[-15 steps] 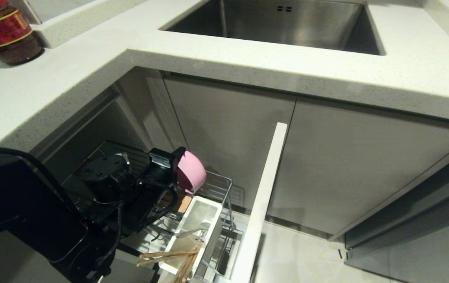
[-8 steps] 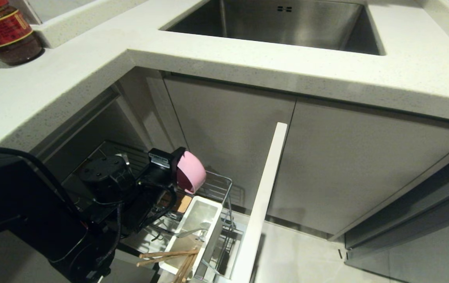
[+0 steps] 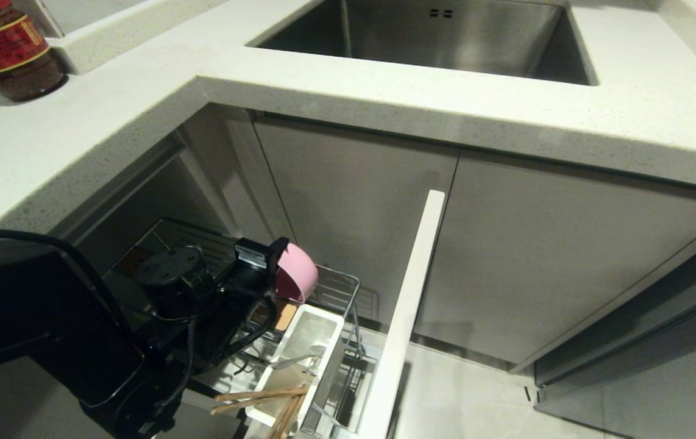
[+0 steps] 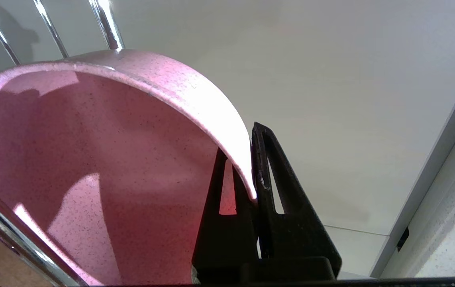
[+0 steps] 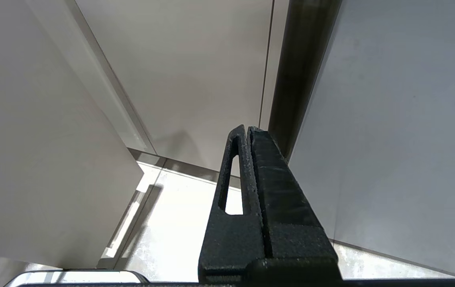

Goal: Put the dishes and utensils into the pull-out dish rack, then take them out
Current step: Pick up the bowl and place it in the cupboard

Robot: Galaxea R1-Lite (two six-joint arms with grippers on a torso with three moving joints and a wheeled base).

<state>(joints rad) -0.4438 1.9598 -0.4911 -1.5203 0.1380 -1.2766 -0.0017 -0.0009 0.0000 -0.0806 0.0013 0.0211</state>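
Wire rack (image 3: 348,286) with chopsticks (image 3: 262,399)

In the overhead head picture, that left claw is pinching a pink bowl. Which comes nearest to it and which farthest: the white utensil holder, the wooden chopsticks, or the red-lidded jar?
Measured from the left gripper, shut on the pink bowl:
1. White utensil holder, just below it inside the pull-out rack.
2. Wooden chopsticks, farther down, at the holder's near end.
3. Red-lidded jar, far off on the countertop at the upper left.
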